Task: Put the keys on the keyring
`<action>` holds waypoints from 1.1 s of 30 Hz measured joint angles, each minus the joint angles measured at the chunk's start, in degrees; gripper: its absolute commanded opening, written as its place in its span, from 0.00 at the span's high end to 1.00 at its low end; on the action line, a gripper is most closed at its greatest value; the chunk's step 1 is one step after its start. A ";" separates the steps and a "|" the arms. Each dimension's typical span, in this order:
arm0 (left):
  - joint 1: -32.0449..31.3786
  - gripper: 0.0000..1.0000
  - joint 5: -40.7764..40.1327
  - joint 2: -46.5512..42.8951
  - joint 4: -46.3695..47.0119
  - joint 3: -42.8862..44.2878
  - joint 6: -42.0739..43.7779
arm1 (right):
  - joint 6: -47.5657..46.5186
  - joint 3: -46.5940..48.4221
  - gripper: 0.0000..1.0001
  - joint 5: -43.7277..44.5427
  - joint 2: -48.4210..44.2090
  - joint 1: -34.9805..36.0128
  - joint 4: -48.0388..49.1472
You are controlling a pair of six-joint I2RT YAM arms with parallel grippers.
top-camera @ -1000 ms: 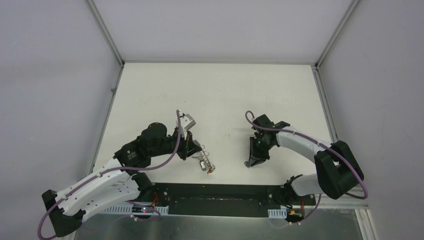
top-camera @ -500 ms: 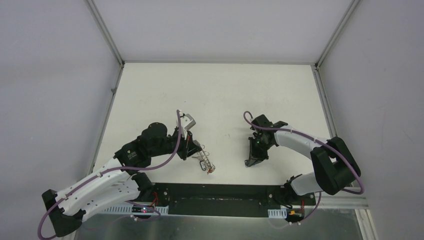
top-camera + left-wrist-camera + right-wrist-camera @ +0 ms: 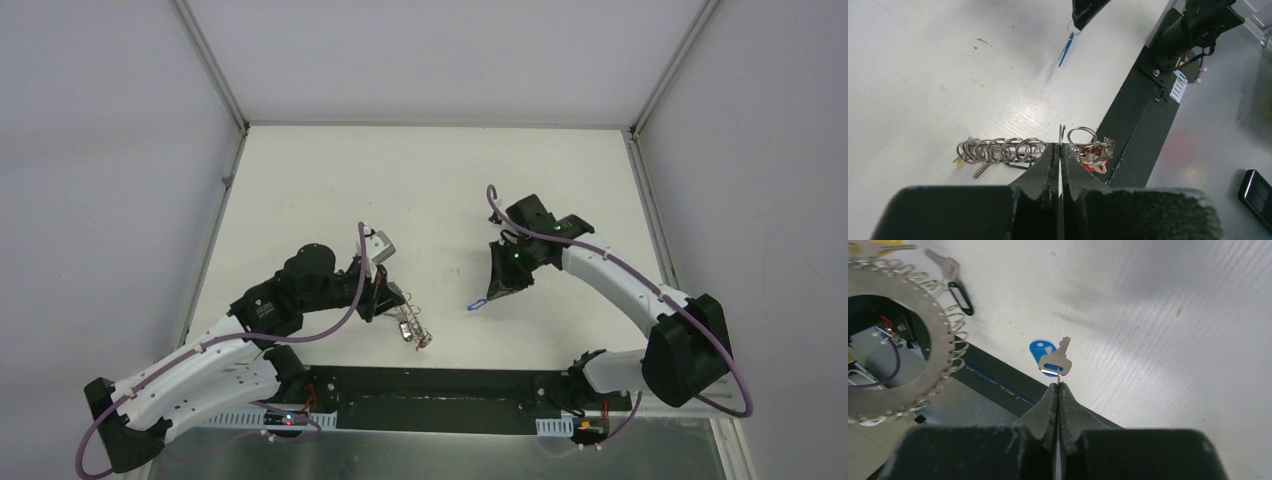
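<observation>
The white table (image 3: 430, 180) filled the middle of the top view, with a black rail (image 3: 430, 385) along its lower edge. The left arm (image 3: 200, 365) reached up from the lower left and the right arm (image 3: 620, 285) curved in from the lower right, their tips well apart.

Low in the centre of the top view, the keyring (image 3: 410, 325) lay by the left arm's tip. In the right wrist view it showed at the left edge as a flat metal hoop fringed with small split rings. The left gripper (image 3: 1060, 147) had its fingers pressed together on the hoop's thin edge, at the bottom middle of its own view, with split rings on both sides and a red tag (image 3: 1093, 159) just to the right.

The right gripper (image 3: 1058, 387) was clamped tight on the small ring of the blue-tagged key (image 3: 1054, 360), which hung off the table in the middle of that view. In the top view its blue tag showed just right of centre.

The yellow-tagged key (image 3: 883, 244) sat at the top left corner of the right wrist view, beside the hoop.
</observation>
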 measured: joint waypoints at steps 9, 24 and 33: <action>0.00 1.00 3.34 0.76 0.02 3.19 6.82 | -7.15 16.04 1.00 0.07 -3.56 0.00 -6.03; 0.00 1.00 7.87 4.39 2.47 4.79 14.19 | -14.99 13.55 1.00 0.81 -14.05 0.00 -3.89; 0.00 1.00 9.18 6.93 5.49 4.79 14.23 | -18.32 13.92 1.00 -10.38 -13.97 0.83 -4.85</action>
